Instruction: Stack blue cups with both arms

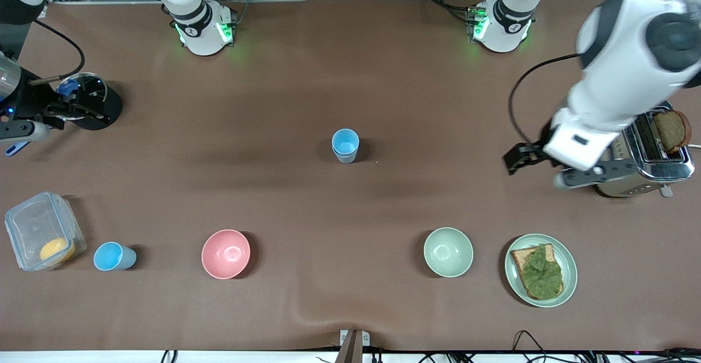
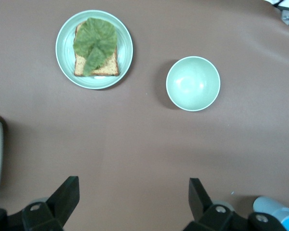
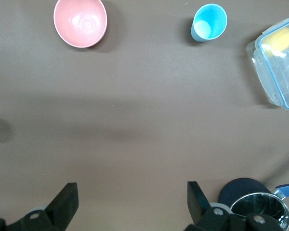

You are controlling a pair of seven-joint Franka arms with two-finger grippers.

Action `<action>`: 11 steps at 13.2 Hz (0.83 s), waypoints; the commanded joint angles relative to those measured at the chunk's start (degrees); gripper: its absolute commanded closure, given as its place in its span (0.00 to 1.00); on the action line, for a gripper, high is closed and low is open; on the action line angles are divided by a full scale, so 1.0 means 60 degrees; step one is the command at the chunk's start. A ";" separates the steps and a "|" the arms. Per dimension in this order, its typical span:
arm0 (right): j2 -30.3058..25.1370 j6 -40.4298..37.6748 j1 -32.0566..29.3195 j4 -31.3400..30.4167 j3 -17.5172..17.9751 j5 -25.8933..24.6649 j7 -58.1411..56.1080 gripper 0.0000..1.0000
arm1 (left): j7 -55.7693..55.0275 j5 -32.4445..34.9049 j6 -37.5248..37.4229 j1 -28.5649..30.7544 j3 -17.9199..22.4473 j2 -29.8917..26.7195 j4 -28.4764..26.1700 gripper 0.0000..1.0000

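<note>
I see matt brown table cover (image 1: 350,78), slightly wrinkled. Blue cups (image 1: 345,145) smooth plastic. Pink bowl (image 1: 225,253) and green bowl (image 1: 448,252) glossy. Toaster (image 1: 646,160) shiny metal. Food box (image 1: 41,231) clear plastic. Arms (image 1: 624,78) glossy white.

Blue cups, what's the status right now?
Both tools open, empty: left tool beside toaster, right tool by black pot. Stacked cups mid-table; third cup alone. Nothing in the way.
</note>
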 commanded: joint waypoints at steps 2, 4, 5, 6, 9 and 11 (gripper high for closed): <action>0.0055 -0.0135 -0.0130 0.0424 0.0095 -0.0148 -0.0126 0.00 | 0.1340 -0.0449 -0.1082 -0.1129 0.1964 -0.1210 -0.0368 0.00; 0.0056 -0.0426 -0.0013 0.0760 0.0168 -0.0424 -0.0097 0.00 | 0.2057 -0.0464 -0.1317 -0.1310 0.2469 -0.1386 -0.0383 0.00; 0.0056 -0.0645 -0.0056 0.1110 0.0154 -0.0484 -0.0096 0.00 | 0.2263 -0.0464 -0.1405 -0.1324 0.2658 -0.1518 -0.0412 0.00; 0.0056 -0.0764 -0.0100 0.1331 0.0140 -0.0484 -0.0096 0.00 | 0.2482 -0.0464 -0.1478 -0.1339 0.2718 -0.1577 -0.0397 0.00; 0.0056 -0.0779 -0.0057 0.1495 0.0125 -0.0543 -0.0126 0.00 | 0.2529 -0.0450 -0.1581 -0.1354 0.2718 -0.1607 -0.0266 0.00; 0.0085 -0.0954 -0.0013 0.1494 0.0154 -0.0631 -0.0082 0.00 | 0.2587 -0.0668 -0.2048 -0.1485 0.2806 -0.1592 -0.0135 0.00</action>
